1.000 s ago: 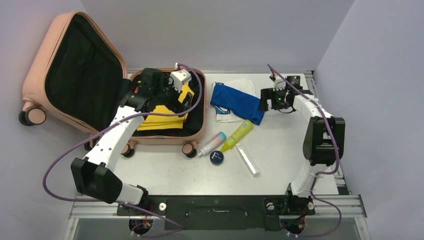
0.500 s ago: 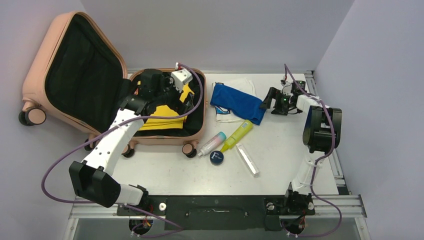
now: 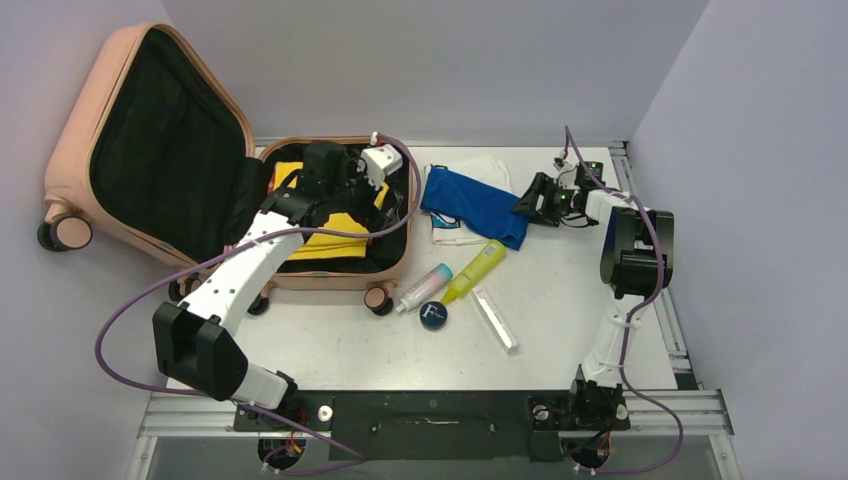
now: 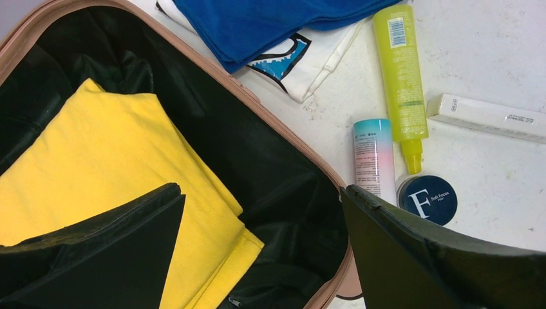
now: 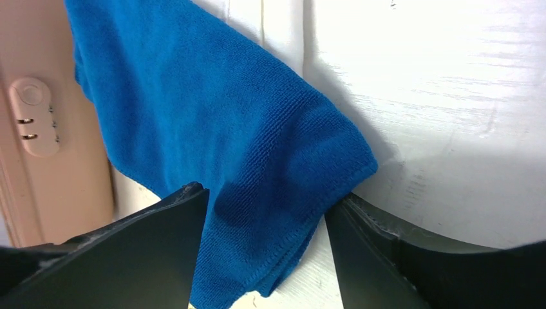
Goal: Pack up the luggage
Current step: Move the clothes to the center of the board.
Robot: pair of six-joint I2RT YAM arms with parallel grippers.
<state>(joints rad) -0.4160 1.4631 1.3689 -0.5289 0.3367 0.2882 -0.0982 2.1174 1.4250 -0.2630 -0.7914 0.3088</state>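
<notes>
Since a second ago my left gripper [image 4: 261, 193] has slid right over the salmon-pink hard-shell luggage [image 3: 80, 130], baring more folded yellow cloth [image 4: 116, 148] beneath its wide-open, empty jaws. My right gripper [image 5: 265, 199] has moved left; spread wide and gripping nothing, it straddles a corner of the blue towel [image 5: 212, 96]. The luggage lies open left of it, long axis near-to-far, wheels toward my bases. Only the right wrist view shows its combination lock [image 5: 29, 116].

Count: luggage [image 3: 75, 125], one; yellow garment [image 4: 96, 161], one; cloths, two: blue cloth [image 5: 212, 129], one, and white printed cloth [image 4: 315, 61], one; toiletries, four in all: yellow-green bottle [image 4: 402, 71], one; pink-and-teal tube [image 4: 373, 158], one; round dark tin [image 4: 428, 199] marked F, one; long white box [image 4: 489, 117], one; soft items three, small hard items four; eight things with the case.
</notes>
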